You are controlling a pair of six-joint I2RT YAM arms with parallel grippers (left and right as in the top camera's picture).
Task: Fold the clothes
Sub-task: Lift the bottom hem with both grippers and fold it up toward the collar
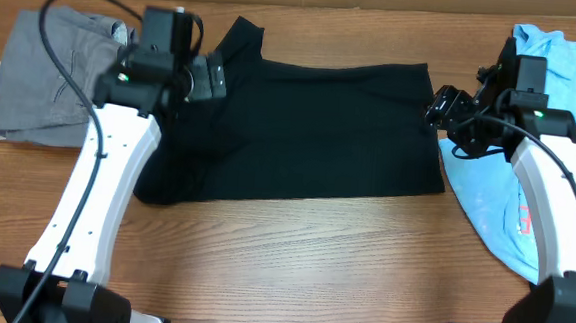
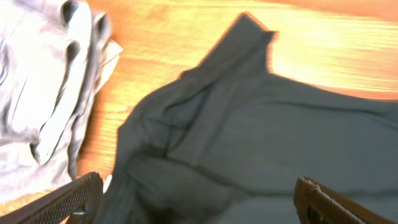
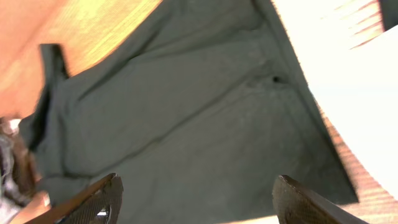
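Clothes lie on the wooden table (image 1: 292,267). The black T-shirt (image 1: 310,133) is in the middle, spread flat as a wide rectangle. One narrow part of it points toward the far edge at its left end, and the cloth has some wrinkles there.

The left gripper (image 1: 205,76) hangs over this left end. In the left wrist view its two fingers (image 2: 71,199) stand wide apart with only the dark cloth below them; they hold nothing. The right gripper (image 1: 441,109) is at the right edge of the shirt. Its fingers (image 3: 93,199) are also apart and hold nothing, with the shirt under them.

A grey garment (image 1: 42,86) lies folded to the left, just beside the shirt. A light-blue tee (image 1: 486,199) lies to the right, under the right arm, and touches the right edge of the shirt.
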